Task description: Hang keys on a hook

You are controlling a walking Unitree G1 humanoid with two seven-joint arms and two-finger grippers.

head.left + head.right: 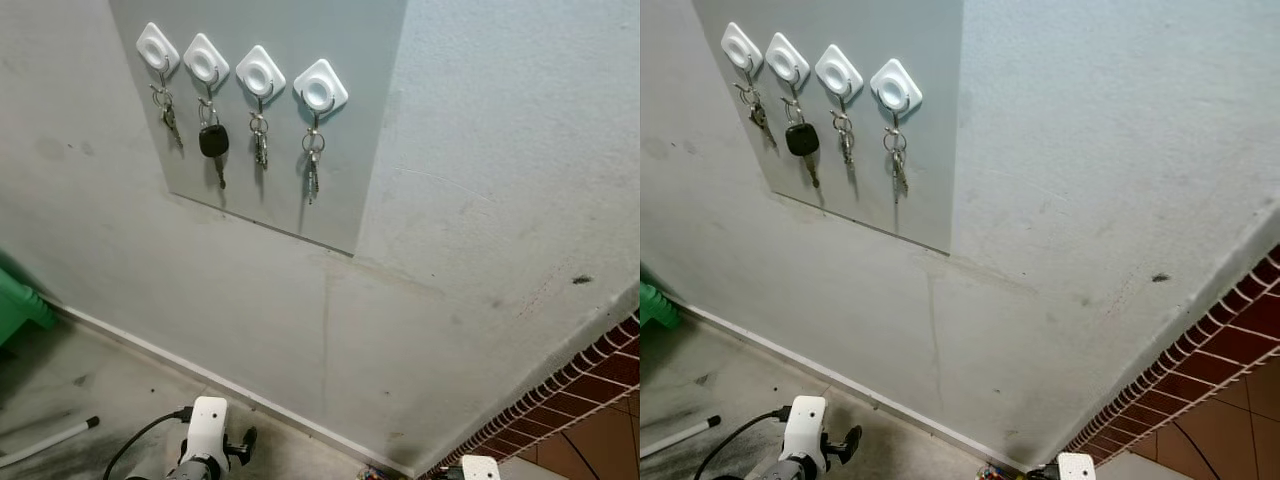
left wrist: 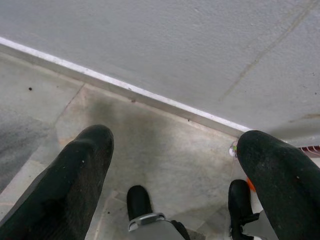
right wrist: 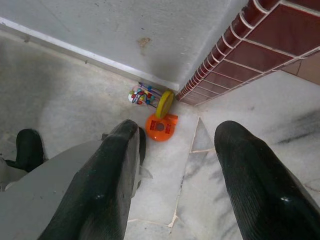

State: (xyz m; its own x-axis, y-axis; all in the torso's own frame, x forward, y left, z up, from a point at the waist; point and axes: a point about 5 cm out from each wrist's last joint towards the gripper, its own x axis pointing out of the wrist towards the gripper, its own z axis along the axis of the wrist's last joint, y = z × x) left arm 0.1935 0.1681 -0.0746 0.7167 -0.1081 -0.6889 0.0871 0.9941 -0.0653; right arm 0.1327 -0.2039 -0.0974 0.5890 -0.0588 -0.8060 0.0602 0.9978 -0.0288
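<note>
Left tool (image 2: 175, 165): you see its two matte black fingers (image 2: 75, 180) spread wide, nothing between them, pointing down at a mottled grey floor (image 2: 165, 145) and a pale skirting strip (image 2: 125, 89). Right tool (image 3: 175, 185): likewise spread and empty, above cracked marble-like floor tiles (image 3: 250, 115) beside a red brick-tile wall (image 3: 270, 50); small plastic toys (image 3: 157, 107), orange, yellow and multicoloured, lie in the corner, their exact shapes hard for you to make out. In the head views both arms are cut off at the lower edge. On the smooth grey panel (image 1: 350, 120) you find four white diamond-shaped hooks (image 1: 258, 73), each carrying a ring of keys (image 1: 312, 165); the second set has a black fob (image 1: 213, 140). Individual key blades are too small to resolve.
</note>
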